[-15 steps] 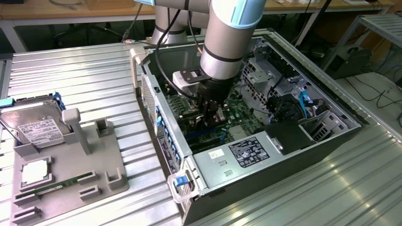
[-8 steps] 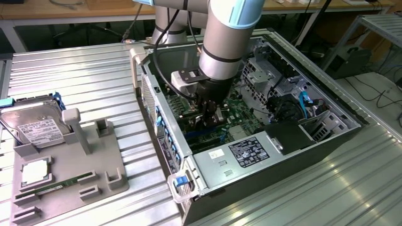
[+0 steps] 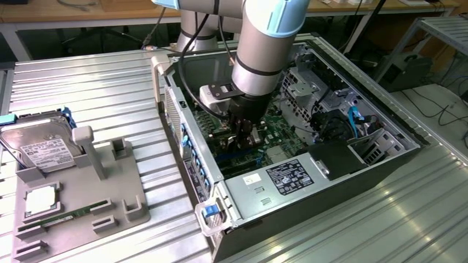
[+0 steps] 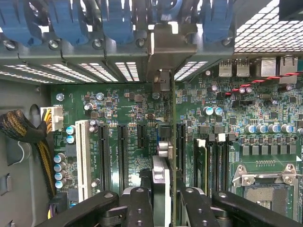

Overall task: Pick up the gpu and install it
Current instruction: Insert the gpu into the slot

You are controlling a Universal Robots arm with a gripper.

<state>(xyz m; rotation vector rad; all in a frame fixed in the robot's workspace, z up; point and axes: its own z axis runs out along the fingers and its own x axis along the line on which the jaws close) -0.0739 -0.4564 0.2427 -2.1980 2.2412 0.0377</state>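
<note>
Gpu (image 4: 165, 146) clamped edge-on in the claw (image 4: 165, 201), black fingers (image 4: 137, 205) drawn in narrow against both of its faces. Stands upright inside the open computer case (image 3: 192, 164), over the green motherboard (image 4: 118, 104), in line with the long black slots. Silver bracket end up against the case's rear wall, under the row of blue latches (image 4: 113, 19). Bottom edge of the card hidden behind the fingers, so cannot tell whether seated in a slot or just above one.

From the exterior view's left: hard drive (image 3: 44, 148) with a white label, leaning in a grey holder tray (image 3: 109, 203) near the tabletop's left edge, one corner hidden behind a tray post. Square processor chip (image 3: 41, 200) lying flat in a tray recess, narrow RAM stick (image 3: 62, 218) standing on edge in slotted holders; tray's near corner cut off by the frame.

Mid-table, case on its side with the lid off. Grey arm (image 3: 263, 49) reaching down into it, covering only the top of the claw.

Ribbed metal tabletop (image 3: 95, 82) under everything. Wooden benches (image 3: 73, 11) along the back, loose cables (image 3: 439, 109) on the floor past the tabletop's right edge.
</note>
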